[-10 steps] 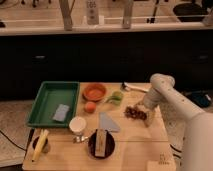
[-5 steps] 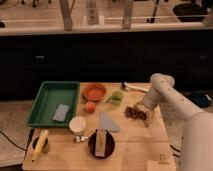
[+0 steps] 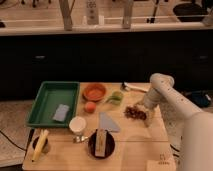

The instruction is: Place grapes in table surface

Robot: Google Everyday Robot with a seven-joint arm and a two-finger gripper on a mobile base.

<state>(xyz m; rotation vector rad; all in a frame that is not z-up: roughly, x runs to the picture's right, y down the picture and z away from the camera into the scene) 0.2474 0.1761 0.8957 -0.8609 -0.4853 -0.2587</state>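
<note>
Over at the right edge of the wooden surface (image 3: 130, 145), the white arm bends down from its elbow and the gripper (image 3: 141, 111) sits low, right against the dark bunch of grapes (image 3: 134, 112). Compared with a second ago, next to nothing has moved: arm, gripper and grapes all sit where they were, which to my eye means the carry has not begun. The grapes look to be lying on the wood itself, just right of the pale triangular napkin (image 3: 106, 121) and below the green item (image 3: 116, 97), apart from the orange bowl (image 3: 94, 92) and the green tray (image 3: 52, 102). How the jaws stand I cannot tell; they blend into the bunch from where I watch, so I can't say whether they grip the fruit or not. If the grapes are indeed down, what remains is to close on the bunch, if the jaws have not already, and lift it.
</note>
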